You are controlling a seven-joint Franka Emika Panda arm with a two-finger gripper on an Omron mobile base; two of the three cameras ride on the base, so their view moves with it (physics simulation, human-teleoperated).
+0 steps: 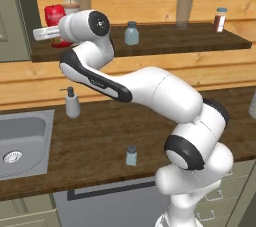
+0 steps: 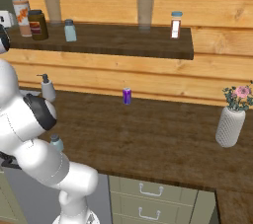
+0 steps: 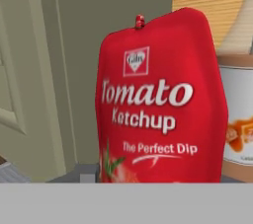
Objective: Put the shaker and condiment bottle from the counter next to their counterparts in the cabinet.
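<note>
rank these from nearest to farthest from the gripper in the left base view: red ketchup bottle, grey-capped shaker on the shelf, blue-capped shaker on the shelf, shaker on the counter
1. Red ketchup bottle, right at the gripper, left end of the shelf.
2. Grey-capped shaker, mid shelf.
3. Counter shaker, low, near the front edge.
4. Blue-capped shaker, far right of the shelf.

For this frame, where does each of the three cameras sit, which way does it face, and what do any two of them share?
Left base view: behind the arm's left, looking forward and down at the counter, sink and shelf; the white arm rises lower right, reaching the ketchup bottle.
Right base view: behind the arm's right, facing the same counter and shelf; the arm's body fills lower left.
Hand view: on the hand, facing the ketchup bottle close up, clear bottle beside it.
Shared: both base views show the shelf shaker, counter shaker and pump dispenser.
</note>
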